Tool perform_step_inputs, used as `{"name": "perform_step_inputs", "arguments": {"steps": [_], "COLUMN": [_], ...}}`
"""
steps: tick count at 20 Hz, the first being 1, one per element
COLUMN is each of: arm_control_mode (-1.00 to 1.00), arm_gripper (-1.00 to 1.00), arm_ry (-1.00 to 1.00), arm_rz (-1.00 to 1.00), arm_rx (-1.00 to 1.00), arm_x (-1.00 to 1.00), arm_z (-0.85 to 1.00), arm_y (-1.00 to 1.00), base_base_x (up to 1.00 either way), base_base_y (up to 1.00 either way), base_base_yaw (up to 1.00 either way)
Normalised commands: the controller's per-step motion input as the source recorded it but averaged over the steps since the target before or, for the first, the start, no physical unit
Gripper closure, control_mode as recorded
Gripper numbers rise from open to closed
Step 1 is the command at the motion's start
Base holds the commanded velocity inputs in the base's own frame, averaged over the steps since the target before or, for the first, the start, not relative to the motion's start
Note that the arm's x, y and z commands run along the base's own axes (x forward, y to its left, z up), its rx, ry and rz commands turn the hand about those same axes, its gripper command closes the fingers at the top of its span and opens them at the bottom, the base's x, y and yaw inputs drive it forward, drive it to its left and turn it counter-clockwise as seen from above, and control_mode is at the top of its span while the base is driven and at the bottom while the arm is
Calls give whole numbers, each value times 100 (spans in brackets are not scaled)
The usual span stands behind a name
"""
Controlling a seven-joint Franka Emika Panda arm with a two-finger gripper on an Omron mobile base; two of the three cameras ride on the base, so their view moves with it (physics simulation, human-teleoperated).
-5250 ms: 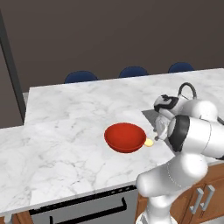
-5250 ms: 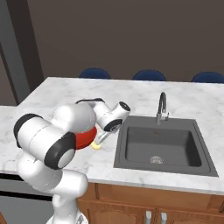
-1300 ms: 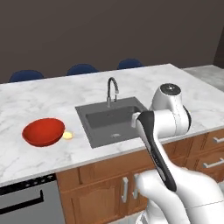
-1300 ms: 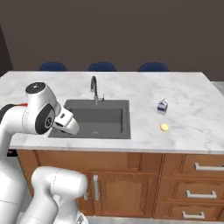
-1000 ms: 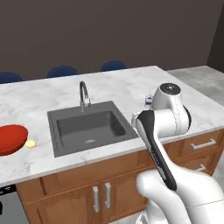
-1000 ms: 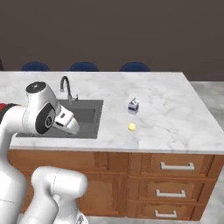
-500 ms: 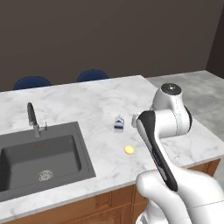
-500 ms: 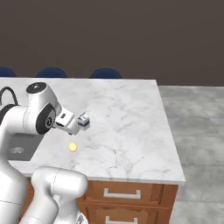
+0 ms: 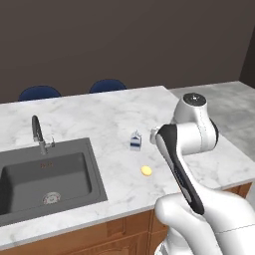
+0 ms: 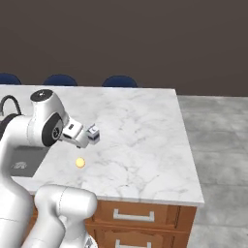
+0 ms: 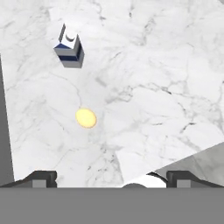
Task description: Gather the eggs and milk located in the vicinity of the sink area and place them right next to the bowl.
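Our end effector [image 11: 111, 177] hung above the white marble worktop [image 9: 99, 119] with its two dark fingertips [image 11: 41, 178] spread wide and nothing between them. Below it lay the small pale-yellow rounded egg [image 11: 85, 118], its long axis roughly across the hand view, pointing nowhere in particular. Beyond it, apart from the egg, the small white gable-topped milk carton with the blue label [image 11: 69, 49] stood upright, its long axis vertical. The dark grey recessed sink [image 9: 45, 179] lay well to one side. We judged the egg the riskier pick: an off-centre close could send it rolling towards the worktop edge, and a low approach could topple the carton.
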Motion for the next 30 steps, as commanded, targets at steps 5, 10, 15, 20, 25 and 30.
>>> {"name": "perform_step_inputs", "arguments": {"steps": [5, 10, 15, 20, 25, 30], "arm_control_mode": [-100, -100, -100, -100, -100, -100], "arm_gripper": [-100, -100, -100, -100, -100, -100], "arm_ry": [22, 40, 21, -2, -13, -14], "arm_rz": [1, 18, 36, 24, 22, 18], "arm_rx": [1, 5, 3, 1, 0, 0], "arm_x": [62, 82, 11, -29, -30, -1], "arm_z": [-8, -23, -25, -18, -41, -40], "arm_y": [0, 0, -2, 18, 11, 10], "base_base_x": [0, 0, 0, 0, 0, 0], "base_base_y": [0, 0, 0, 0, 0, 0], "base_base_yaw": [0, 0, 0, 0, 0, 0]}}
